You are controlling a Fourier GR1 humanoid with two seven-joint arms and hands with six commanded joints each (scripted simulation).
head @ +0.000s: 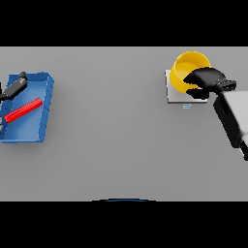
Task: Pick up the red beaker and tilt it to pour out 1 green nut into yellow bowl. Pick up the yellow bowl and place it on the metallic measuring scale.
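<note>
A plain grey table (121,145) is filling the frame from edge to edge. At the far left, a blue tray (41,128) is sitting on it, and a red beaker (22,110) is lying tilted across the tray's floor, its upper end pointing toward the tray's right wall. The left hand (14,86) is showing at the upper left corner of the tray, dark and slanted over the tray's rim; I cannot tell whether its fingers are spread or curled. The middle of the frame is showing only the table. In the upper right, a yellow bowl (186,65) is sitting on a pale square scale (172,94), tipped slightly toward the camera. The right hand (207,80) is reaching in from the right edge, its fingers curling over the bowl's right rim and gripping it. No green nut is visible inside the bowl from here.
</note>
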